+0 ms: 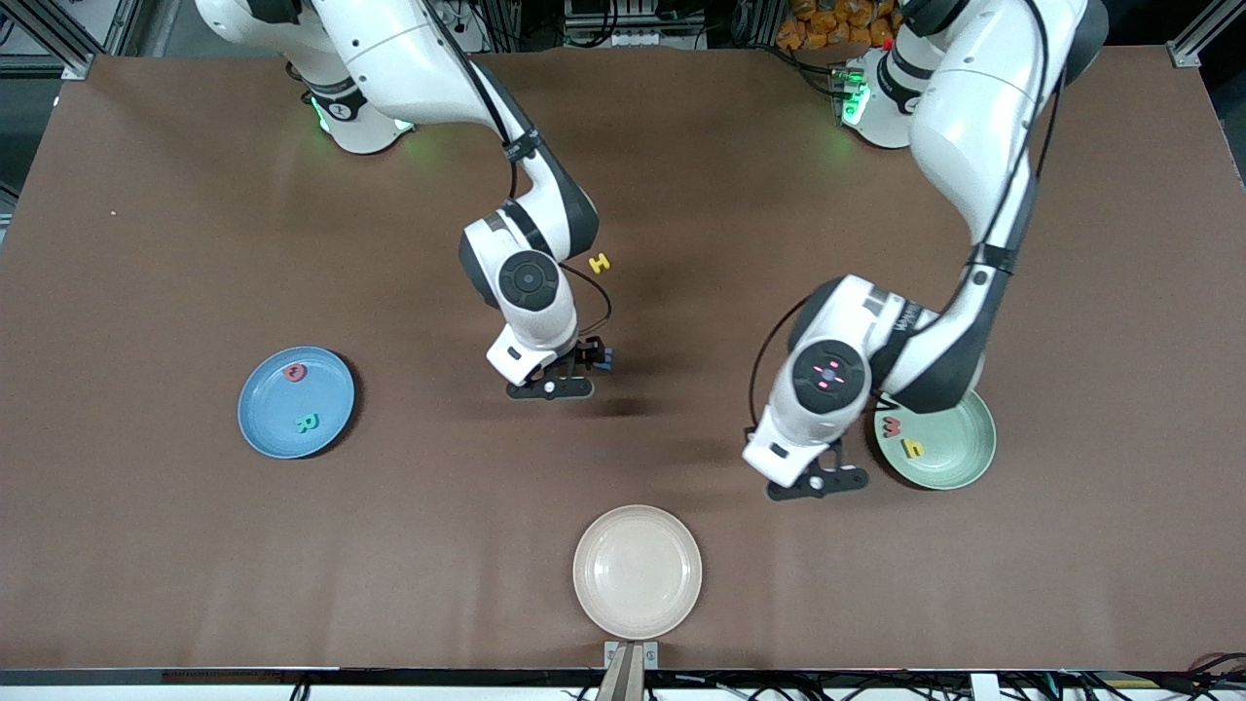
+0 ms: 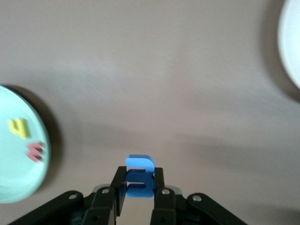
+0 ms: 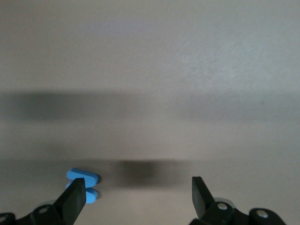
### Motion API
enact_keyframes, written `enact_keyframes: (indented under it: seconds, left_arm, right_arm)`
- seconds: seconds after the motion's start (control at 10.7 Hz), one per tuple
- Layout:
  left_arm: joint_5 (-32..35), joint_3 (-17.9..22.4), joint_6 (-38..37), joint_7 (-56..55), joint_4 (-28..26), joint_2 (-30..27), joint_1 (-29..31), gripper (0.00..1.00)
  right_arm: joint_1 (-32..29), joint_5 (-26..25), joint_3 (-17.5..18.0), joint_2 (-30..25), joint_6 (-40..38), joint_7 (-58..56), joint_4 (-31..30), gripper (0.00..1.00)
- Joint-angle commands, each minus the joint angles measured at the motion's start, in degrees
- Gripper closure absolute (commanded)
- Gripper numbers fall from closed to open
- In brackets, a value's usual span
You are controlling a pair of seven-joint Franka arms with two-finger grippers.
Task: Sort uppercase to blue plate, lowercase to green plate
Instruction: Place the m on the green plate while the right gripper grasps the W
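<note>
Two fingers of the left gripper pinch a small blue foam lowercase letter beside the pale green round plate; the right gripper gapes wide, empty, above a blue foam letter.

The left arm's white forearm covers part of the pale mint-green round plate. The small blue foam letter pinched in the left gripper is half hidden by the fingers, its shape unclear. Another blue foam piece sits partly hidden by a right gripper finger, unreadable
</note>
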Motion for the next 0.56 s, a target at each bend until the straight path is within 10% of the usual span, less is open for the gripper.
enact_keyframes:
  seconds: [0.0, 0.47]
  left_arm:
    - [-0.7, -0.3, -0.6, 9.4, -1.7, -0.9, 5.3, 1.00]
    - [-0.2, 0.3, -0.1, 19.0, -2.1, 1.0, 11.3, 1.00]
  right_arm:
    - [0.9, 1.0, -0.5, 4.3, -0.8, 5.8, 5.1, 0.00]
    - [1.2, 2.2, 2.4, 6.9, -0.7, 12.2, 7.8, 0.00]
